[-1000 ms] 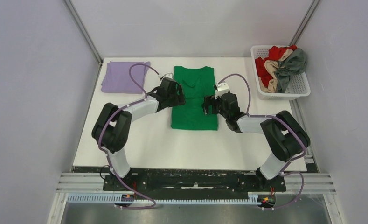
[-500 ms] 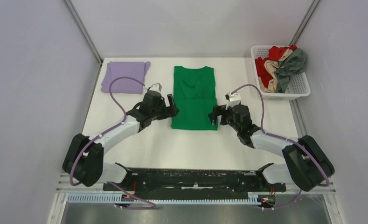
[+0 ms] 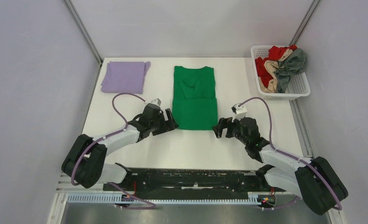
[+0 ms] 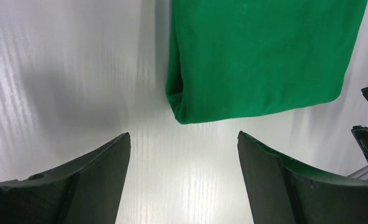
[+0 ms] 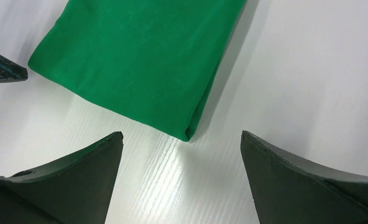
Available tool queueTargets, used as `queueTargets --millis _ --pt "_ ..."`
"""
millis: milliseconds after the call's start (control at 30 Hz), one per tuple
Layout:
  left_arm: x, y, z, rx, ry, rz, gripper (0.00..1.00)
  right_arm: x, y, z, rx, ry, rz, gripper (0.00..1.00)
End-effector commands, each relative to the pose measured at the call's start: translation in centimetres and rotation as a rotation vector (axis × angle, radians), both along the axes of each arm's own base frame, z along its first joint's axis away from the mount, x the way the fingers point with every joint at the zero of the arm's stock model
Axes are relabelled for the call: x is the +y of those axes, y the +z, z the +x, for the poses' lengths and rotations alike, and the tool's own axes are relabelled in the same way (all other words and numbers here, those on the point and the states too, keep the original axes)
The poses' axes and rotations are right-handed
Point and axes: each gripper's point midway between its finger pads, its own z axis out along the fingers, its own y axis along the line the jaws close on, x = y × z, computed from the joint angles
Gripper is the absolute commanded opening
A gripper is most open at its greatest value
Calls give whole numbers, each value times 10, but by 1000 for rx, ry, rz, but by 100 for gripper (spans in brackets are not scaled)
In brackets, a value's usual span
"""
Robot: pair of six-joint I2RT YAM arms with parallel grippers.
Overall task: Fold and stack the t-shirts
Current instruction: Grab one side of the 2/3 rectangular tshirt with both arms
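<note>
From above, the green t-shirt (image 3: pixel 194 100) lies flat on the worktop (image 3: pixel 191 144), sleeves folded in, a long narrow strip with its collar at the far end. A second ago both arms flanked its middle. They have since drawn back toward their bases, so the left jaws and right jaws now sit just off its near folded corners, each spread and empty. The lavender t-shirt (image 3: pixel 124 77) rests folded at the far left, and the heaped tees (image 3: pixel 277 65), red, beige and grey, fill the white basket (image 3: pixel 303 88) at the far right

Left wrist view: the jaws stand wide apart over bare worktop, holding nothing, with the shirt's near-left corner just ahead between them

Right wrist view: the same, released, with the near-right corner ahead. I judge the lengthwise folding done and the fold of the near edge towards the collar next
</note>
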Motion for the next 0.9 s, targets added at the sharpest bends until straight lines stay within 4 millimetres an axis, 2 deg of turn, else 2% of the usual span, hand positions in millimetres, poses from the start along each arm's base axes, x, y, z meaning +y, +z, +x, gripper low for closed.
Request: queueTargets --millis 0,133,400,633,733,800,867 --pt "-19 0 11 6 4 -84 84 1 3 -2 -16 14 15 98" --pt "-23 -10 10 42 0 -84 68 1 -2 -2 -9 15 8 98" --pt "-13 -31 18 64 59 -15 55 3 -11 -4 15 35 -1 98" --pt "-18 -46 18 106 60 -24 29 12 -15 0 28 49 32 98" --pt "-19 -51 17 120 57 -26 16 17 -16 5 23 66 30 91" --pt "-20 -52 16 126 55 -25 6 23 -18 6 30 94 31 83" --pt "-19 -55 15 134 57 -23 2 28 -24 4 47 124 34 74"
